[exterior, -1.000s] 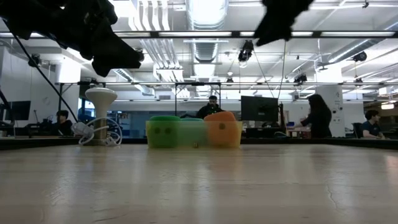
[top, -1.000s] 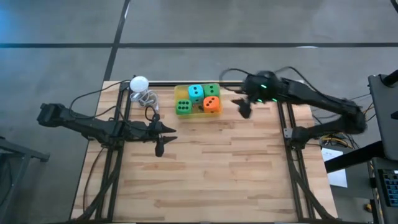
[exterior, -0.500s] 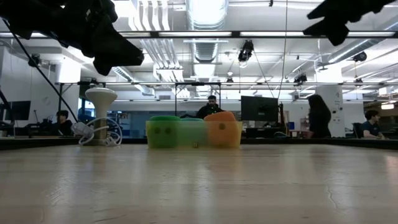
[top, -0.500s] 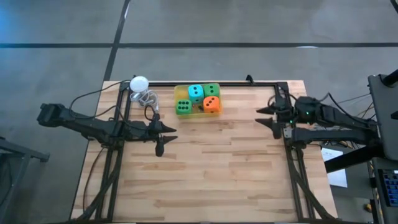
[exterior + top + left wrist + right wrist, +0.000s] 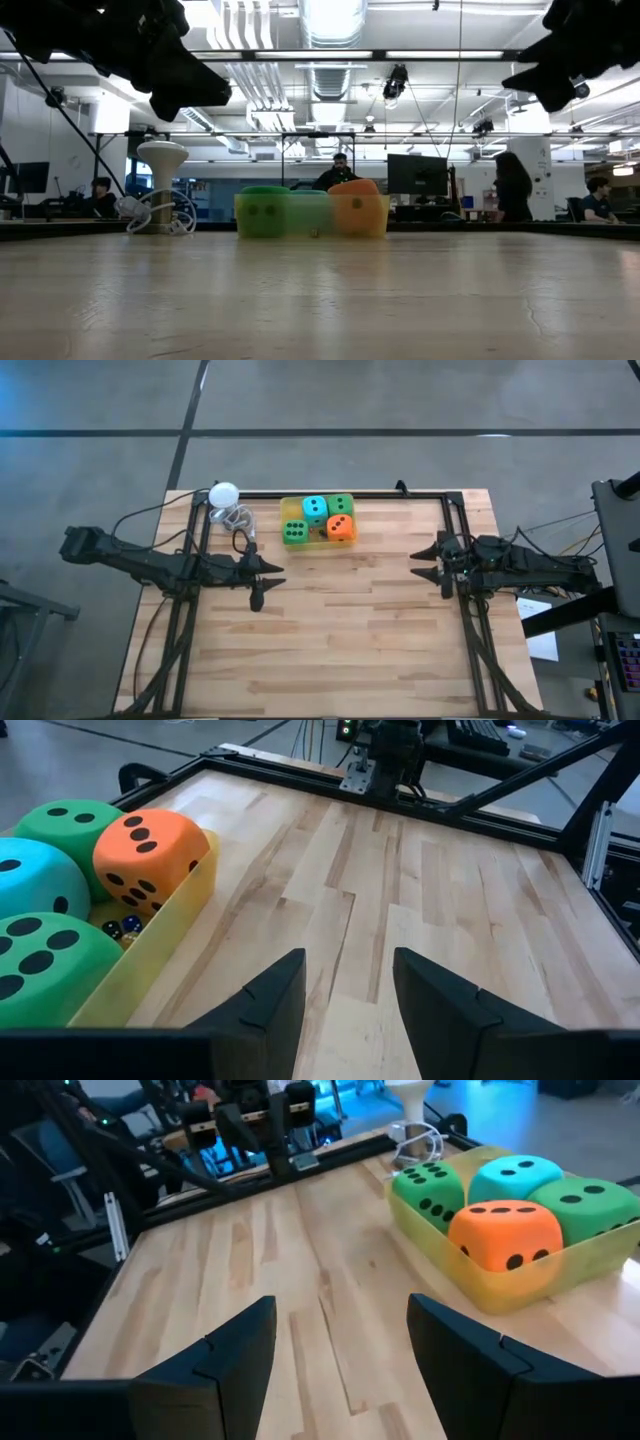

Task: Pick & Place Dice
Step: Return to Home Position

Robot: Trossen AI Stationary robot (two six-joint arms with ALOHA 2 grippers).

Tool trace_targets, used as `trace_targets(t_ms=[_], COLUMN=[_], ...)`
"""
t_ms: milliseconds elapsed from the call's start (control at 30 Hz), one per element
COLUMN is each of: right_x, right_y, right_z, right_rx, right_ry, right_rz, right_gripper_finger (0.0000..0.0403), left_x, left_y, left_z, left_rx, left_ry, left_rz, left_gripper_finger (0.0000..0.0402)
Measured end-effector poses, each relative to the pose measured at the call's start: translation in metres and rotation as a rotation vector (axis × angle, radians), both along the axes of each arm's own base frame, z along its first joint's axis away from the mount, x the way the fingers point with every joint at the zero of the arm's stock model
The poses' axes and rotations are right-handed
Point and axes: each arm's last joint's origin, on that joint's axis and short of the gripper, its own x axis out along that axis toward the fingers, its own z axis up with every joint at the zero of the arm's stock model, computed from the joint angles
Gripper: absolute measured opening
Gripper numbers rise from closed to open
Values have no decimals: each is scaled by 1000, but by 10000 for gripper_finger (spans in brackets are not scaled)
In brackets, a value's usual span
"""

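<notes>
Four dice counted, all seated inside the yellow bin (image 5: pixel 181 915) at the far middle of the desk (image 5: pixel 350 640): teal die (image 5: pixel 314 508) and one green die (image 5: pixel 340 504) at the back, second green die (image 5: pixel 294 532) and orange die (image 5: pixel 340 528) at the front, packed touching. Noted a few much smaller items (image 5: pixel 125 926) low between them in the left wrist view; too small to identify. Found no die loose on the desk boards. Noted white stand (image 5: pixel 224 493) just beside the bin, not touching it.

Located left gripper (image 5: pixel 345 995) over the desk's left side, near the bin's front-left corner, raised off the boards; fingers moderately spread, holding nothing. Located right gripper (image 5: pixel 340 1345) at the desk's right edge, well apart from the bin, likewise raised; fingers about half open, holding nothing.

Judged placement work complete; step in hand assessed as retreat of the arms to rest pose. Next move judged to call for no grasp: only folding the right arm back clear of the desk frame, fingers empty, no sweep across the bin. Flagged cable (image 5: pixel 238 518) by the stand as sole snag risk for the left arm.
</notes>
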Motion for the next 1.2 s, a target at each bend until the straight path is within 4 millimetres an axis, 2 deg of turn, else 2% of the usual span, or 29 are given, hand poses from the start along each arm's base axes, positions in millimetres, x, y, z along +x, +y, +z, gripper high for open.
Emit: trace_targets(t_ms=[167, 333, 533, 733, 933, 1033, 1200], right_x=[-1, -1, -2, 0, 2, 4, 4], right_y=[0, 1, 2, 2, 2, 2, 3], right_z=[-21, -32, -45, -58, -65, -68, -68], right_rx=[18, 22, 21, 23, 15, 10, -3], right_ry=[-67, -169, -192, -186, -185, -206, -224], right_rz=[2, 43, 49, 55, 67, 82, 108], right_gripper_finger=[219, 219, 219, 219, 219, 219, 219], left_x=[0, 1, -2, -26, -51, -60, -73], left_y=[0, 1, 3, 7, 10, 11, 12], left_z=[0, 4, 5, 12, 24, 16, -14], left_rx=[9, 93, 105, 66, 39, 50, 28], left_ry=[-1, -29, -37, -9, -94, -108, -133], left_rz=[-3, -26, -2, 46, 52, 42, 43], left_gripper_finger=[159, 159, 159, 159, 159, 159, 159])
